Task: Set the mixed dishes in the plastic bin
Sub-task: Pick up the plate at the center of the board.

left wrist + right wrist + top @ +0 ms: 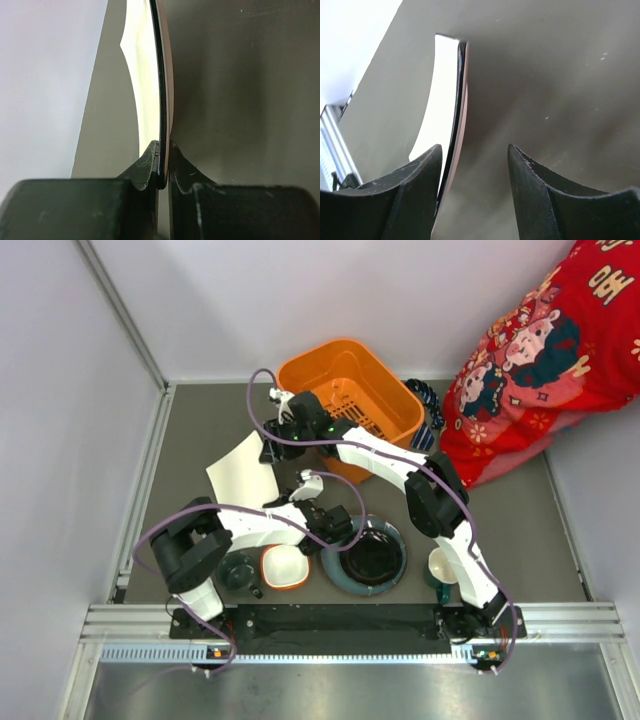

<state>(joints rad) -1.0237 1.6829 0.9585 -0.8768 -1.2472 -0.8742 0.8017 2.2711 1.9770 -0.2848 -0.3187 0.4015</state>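
The white square plate (240,475) stands tilted left of the orange plastic bin (345,388). My left gripper (284,500) is shut on its near edge; in the left wrist view the gripper (164,145) pinches the thin dark-rimmed plate (145,85) edge-on. My right gripper (272,448) is at the plate's far corner, open. In the right wrist view the plate (442,95) lies against the left finger of the gripper (475,147), and the other finger stands well apart. The round blue-grey plate (366,558), orange bowl (285,567), dark teal cup (238,570) and cream mug (443,567) sit near the front.
A striped necktie (428,400) lies right of the bin. A red (540,350) printed cloth bundle is at the back right. White walls close in the left and back sides of the grey table (520,520).
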